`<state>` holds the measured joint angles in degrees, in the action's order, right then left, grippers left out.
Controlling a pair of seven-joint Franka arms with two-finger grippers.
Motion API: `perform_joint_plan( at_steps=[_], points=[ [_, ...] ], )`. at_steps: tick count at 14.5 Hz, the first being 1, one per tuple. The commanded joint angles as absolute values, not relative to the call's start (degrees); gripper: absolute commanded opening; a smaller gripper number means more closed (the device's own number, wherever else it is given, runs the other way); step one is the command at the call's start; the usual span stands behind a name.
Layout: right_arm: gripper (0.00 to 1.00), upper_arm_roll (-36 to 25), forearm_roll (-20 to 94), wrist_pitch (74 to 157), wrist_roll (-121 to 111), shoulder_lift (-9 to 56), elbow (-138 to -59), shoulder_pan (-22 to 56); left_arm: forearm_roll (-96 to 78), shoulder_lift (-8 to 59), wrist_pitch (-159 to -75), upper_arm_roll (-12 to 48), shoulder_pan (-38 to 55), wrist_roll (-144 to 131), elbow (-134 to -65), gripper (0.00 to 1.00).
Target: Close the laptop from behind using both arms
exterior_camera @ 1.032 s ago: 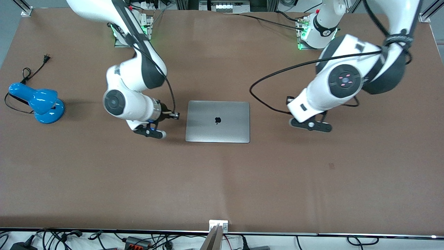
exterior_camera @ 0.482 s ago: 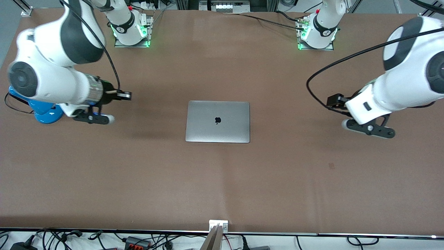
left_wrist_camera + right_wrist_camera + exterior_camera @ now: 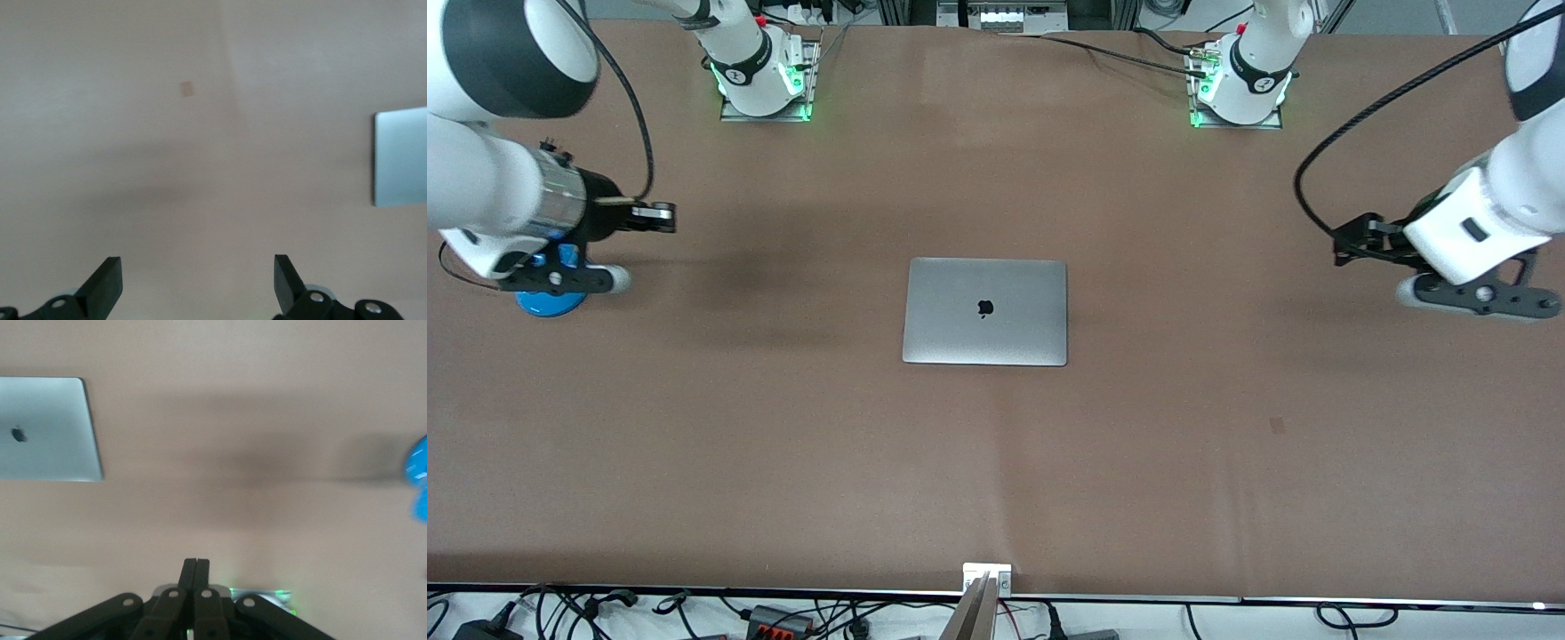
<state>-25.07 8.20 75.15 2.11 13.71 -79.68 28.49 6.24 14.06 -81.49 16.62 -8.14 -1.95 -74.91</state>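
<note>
The laptop [image 3: 984, 311] lies shut and flat in the middle of the brown table, silver lid up with the black apple logo showing. Its corner also shows in the left wrist view as the laptop [image 3: 401, 157] and in the right wrist view as the laptop [image 3: 47, 429]. My left gripper [image 3: 1352, 238] hovers over bare table toward the left arm's end, well apart from the laptop. Its jaws are open and hold nothing [image 3: 198, 267]. My right gripper [image 3: 660, 216] hangs toward the right arm's end, fingers shut together on nothing [image 3: 197, 563].
A blue desk lamp [image 3: 547, 302] with a black cord stands under the right arm's wrist; the lamp [image 3: 419, 477] also edges into the right wrist view. Both arm bases sit along the table's edge farthest from the front camera. A small dark mark [image 3: 1277, 425] is on the tabletop.
Both arms have swung away from the laptop's sides toward their own ends of the table. The left gripper has opened; the right stayed shut. The laptop has not moved.
</note>
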Motion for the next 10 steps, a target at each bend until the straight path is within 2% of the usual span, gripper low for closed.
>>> perform_joint_plan(
  at_steps=[1,4,6,7,9,10],
  points=[
    [0.0,-25.49,3.7,74.26,-4.47,12.39,-78.66,28.83,3.72,8.72,-83.66,6.36,-2.38,-0.71,-80.14,1.0],
    [0.0,-25.49,3.6,73.92,-4.48,12.39,-78.57,28.92,-1.66,2.04,-92.34,0.28,0.08,-0.44,-89.44,1.0],
    [0.0,-25.49,3.96,74.0,-4.48,12.39,-78.57,28.74,-1.93,-3.4,-97.18,-1.14,1.84,-0.44,-96.99,1.0],
    [0.04,-25.49,3.87,73.92,-4.48,12.39,-78.57,28.74,-1.93,-5.78,-98.95,-1.14,1.93,-0.61,-100.08,1.0],
    [0.28,-25.66,3.95,74.27,-4.48,12.57,-78.57,28.48,-1.85,-6.5,-99.67,-1.14,1.5,-0.79,-101.51,1.0],
    [0.61,-25.58,4.13,74.35,-4.48,12.66,-78.57,27.61,-2.02,-5.98,-99.49,-1.06,1.15,-0.7,-101.17,1.0]
  ],
)
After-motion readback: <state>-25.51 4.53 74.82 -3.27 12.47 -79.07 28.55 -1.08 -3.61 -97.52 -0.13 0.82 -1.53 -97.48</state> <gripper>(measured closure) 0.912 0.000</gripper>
